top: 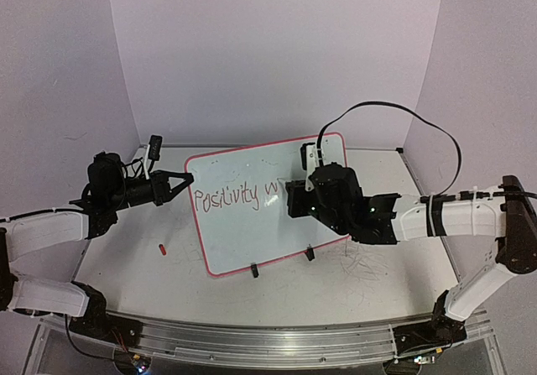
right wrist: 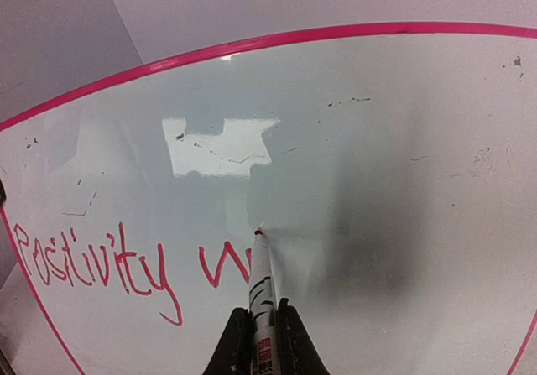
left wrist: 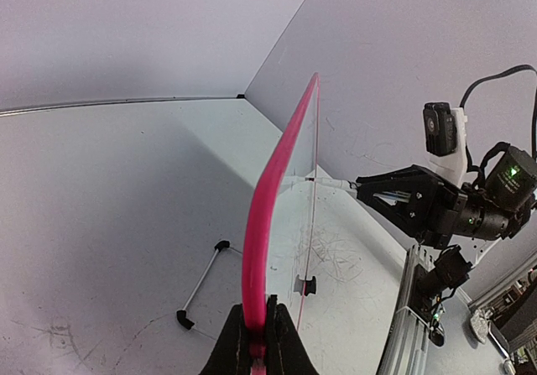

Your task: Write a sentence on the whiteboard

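Whiteboard (top: 239, 241) propped up, lettering unfinished.
From above: stands near the middle of the table (top: 126, 266) on two black clip feet (top: 254, 270), face toward the arms; carries the sentence (top: 226, 197) across its left half, readable so far as "Positivity w"; meets the left gripper (top: 186, 179) at its left rim and the right gripper (top: 294, 197) in front of its centre; leaves a small red object (top: 163, 247) lying on the table just left of its lower corner. From the left wrist: shows both fingers (left wrist: 231, 350) clamped on the pink rim, seen edge-on. From the right wrist: shows the fingers (right wrist: 233, 350) closed around a marker (right wrist: 261, 278), tip touching the board right at the end of the "w".
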Action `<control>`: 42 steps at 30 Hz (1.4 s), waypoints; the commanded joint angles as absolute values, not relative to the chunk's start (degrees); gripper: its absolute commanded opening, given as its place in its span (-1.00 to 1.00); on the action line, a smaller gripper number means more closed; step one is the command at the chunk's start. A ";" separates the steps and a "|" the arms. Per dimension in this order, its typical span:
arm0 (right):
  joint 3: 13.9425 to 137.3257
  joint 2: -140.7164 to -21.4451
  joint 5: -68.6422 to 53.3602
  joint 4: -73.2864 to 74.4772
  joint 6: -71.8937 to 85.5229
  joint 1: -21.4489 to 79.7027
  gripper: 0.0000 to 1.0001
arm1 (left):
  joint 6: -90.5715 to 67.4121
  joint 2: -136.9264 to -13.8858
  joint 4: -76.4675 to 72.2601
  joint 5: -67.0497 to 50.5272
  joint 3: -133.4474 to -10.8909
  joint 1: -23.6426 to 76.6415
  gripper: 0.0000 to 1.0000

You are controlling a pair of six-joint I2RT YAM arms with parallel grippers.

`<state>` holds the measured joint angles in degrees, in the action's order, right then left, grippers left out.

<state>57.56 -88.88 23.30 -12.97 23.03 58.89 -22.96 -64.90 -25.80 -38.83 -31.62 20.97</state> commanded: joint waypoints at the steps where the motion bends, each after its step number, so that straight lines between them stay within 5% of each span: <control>1: 57.93 -87.11 22.85 -13.58 22.91 58.50 -1.00 | -19.67 -65.30 -26.37 -39.08 -32.41 21.62 -1.00; 42: 54.79 -87.75 23.81 -11.90 26.18 59.38 -1.00 | -19.78 -64.56 -26.19 -39.11 -32.19 21.63 -1.00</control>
<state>54.70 -88.05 22.45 -14.05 24.74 59.04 -22.94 -64.93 -25.69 -38.81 -31.62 20.97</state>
